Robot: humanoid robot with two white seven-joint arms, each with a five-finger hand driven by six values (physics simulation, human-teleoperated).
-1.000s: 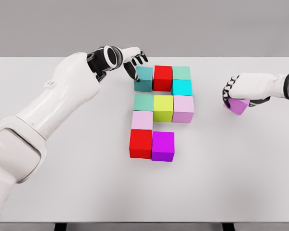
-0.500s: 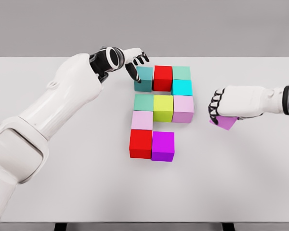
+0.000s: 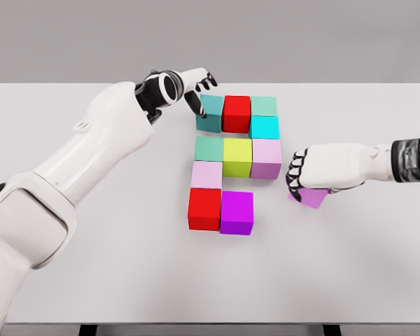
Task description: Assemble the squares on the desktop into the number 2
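Coloured cubes form a block pattern mid-table. The top row is a teal cube (image 3: pixel 211 114), a red cube (image 3: pixel 236 113) and a green cube (image 3: pixel 264 106), with a cyan cube (image 3: pixel 264 127) beneath the green one. Lower rows run green (image 3: pixel 208 148), yellow (image 3: pixel 237 156), pale pink (image 3: pixel 267 158), then light pink (image 3: pixel 206 175), then red (image 3: pixel 204 208) and purple (image 3: pixel 236 212). My right hand (image 3: pixel 304 180) is shut on a light pink cube (image 3: pixel 311 197), tilted just right of the pattern. My left hand (image 3: pixel 196 89) is open, fingertips at the teal cube's left side.
The white table (image 3: pixel 112 266) stretches wide to the front and left. Its front edge (image 3: pixel 210 323) runs along the bottom of the view. The left arm (image 3: pixel 91 154) crosses the table's left half.
My right hand has carried the light pink cube leftward and toward the front, from the right side to beside the pattern. The left hand has barely shifted at the teal cube.
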